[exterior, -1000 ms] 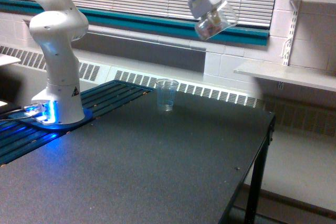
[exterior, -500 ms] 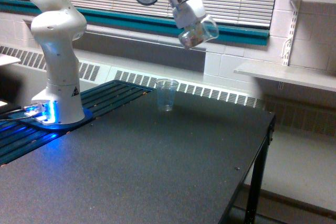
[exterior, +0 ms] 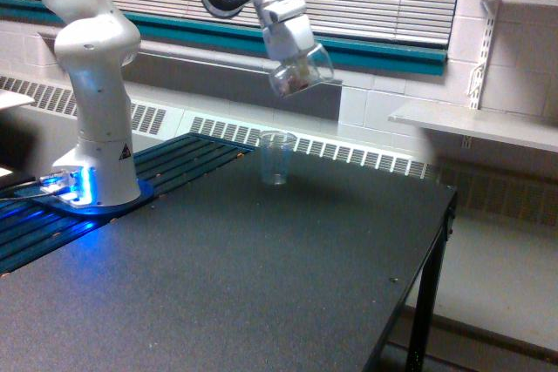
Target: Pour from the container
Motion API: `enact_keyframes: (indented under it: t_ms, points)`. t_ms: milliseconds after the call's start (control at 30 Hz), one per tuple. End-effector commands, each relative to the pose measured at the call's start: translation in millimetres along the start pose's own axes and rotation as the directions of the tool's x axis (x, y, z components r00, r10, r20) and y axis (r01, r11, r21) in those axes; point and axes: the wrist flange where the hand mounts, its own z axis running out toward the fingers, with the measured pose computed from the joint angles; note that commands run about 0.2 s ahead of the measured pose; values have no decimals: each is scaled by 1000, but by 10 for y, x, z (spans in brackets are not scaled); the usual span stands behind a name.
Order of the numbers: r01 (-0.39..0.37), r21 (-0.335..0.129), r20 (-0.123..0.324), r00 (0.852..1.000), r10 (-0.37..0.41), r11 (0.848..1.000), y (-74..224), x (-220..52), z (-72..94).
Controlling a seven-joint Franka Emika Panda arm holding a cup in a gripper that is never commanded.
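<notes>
dark table [exterior: 261,276]; fingers [exterior: 292,63] grip tilted container [exterior: 299,71] above cup [exterior: 276,157].

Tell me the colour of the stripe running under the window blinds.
Teal, a horizontal band along the wall below the blinds; seen in the exterior view.

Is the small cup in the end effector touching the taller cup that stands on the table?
Apart. The exterior view shows the small cup held in the air, with wall visible between it and the rim of the taller cup below.
</notes>
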Motion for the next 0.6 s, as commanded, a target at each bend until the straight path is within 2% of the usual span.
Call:
enact_keyframes:
  t_ms: [33,267,600]
  points:
    - [24,-3,25,999,-24,1000,-62,-186,22]
    - [46,-14,74,996,-45,999,-119,-408,77]
    - [34,-53,129,991,-27,998,-49,-691,205]
